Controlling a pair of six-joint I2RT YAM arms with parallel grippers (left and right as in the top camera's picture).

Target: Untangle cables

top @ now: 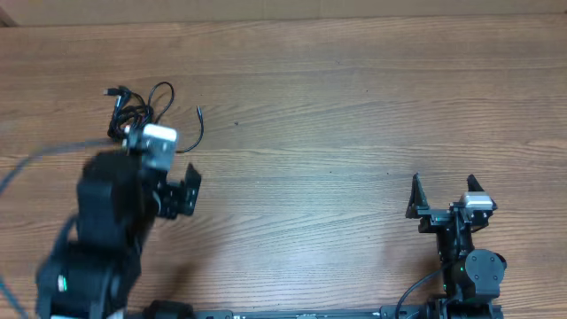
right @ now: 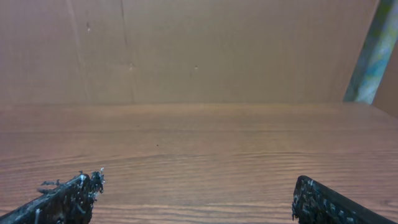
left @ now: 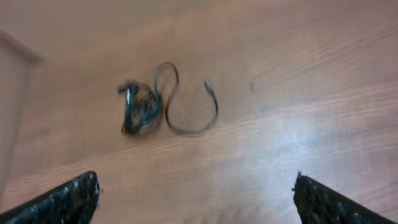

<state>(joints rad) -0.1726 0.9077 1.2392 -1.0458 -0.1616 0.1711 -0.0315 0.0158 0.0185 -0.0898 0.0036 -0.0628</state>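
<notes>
Wooden table (top: 337, 97) seen from above. Far left, toward back edge: cables (top: 133, 113), small dark tangled bundle with bluish tint, lying flat on wood. One cord (left: 189, 121) curls rightward out of bundle in open loop, ending in small plug (left: 207, 83). Near bundle, on its front side: left gripper (left: 196, 180), arm blurred, fingers spread wide, nothing between them, clear of cables. Far right, near front edge: right gripper (top: 445, 186), fingers wide apart, empty, well apart from cables.
</notes>
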